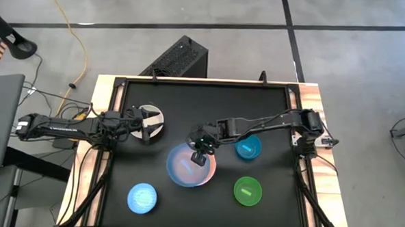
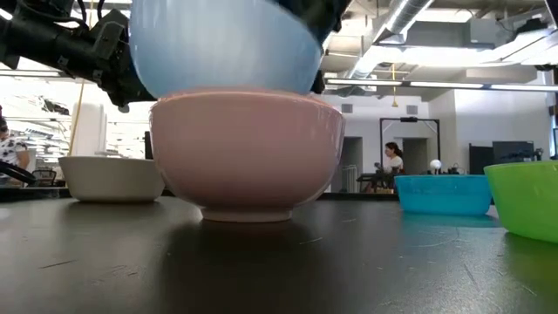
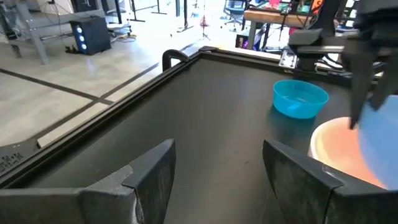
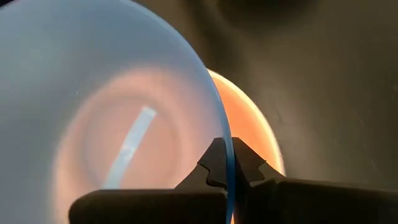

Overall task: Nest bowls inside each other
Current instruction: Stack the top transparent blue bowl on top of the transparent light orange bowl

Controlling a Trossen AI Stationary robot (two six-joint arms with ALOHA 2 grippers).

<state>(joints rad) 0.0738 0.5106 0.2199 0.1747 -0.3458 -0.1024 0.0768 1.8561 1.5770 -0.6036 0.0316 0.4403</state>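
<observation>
A pink bowl (image 1: pixel 186 173) stands on its foot near the middle of the black table. Over it my right gripper (image 4: pixel 229 163) is shut on a pale blue see-through bowl (image 2: pixel 222 44), whose lower part dips behind the pink bowl's rim (image 2: pixel 247 94). At the table's left, my left gripper (image 3: pixel 217 180) hangs open above a white bowl (image 1: pixel 151 119), with nothing between its fingers. Also resting on the table are a turquoise bowl (image 1: pixel 247 147), a green bowl (image 1: pixel 248 191) and a light blue bowl (image 1: pixel 142 198). My right gripper pinches the pale blue bowl's rim (image 4: pixel 227 134), on the far side, with one finger inside the bowl and one outside. The fingers slant down from the table's right. The bowl hangs tilted, open side up, partly inside the pink bowl; whether the two bowls touch I cannot tell.
A raised black rim (image 3: pixel 180 56) runs round the table. The turquoise bowl lies just under my right arm (image 1: pixel 257 124), and the green bowl sits near the front right. There is bare tabletop along the far side (image 1: pixel 210 100).
</observation>
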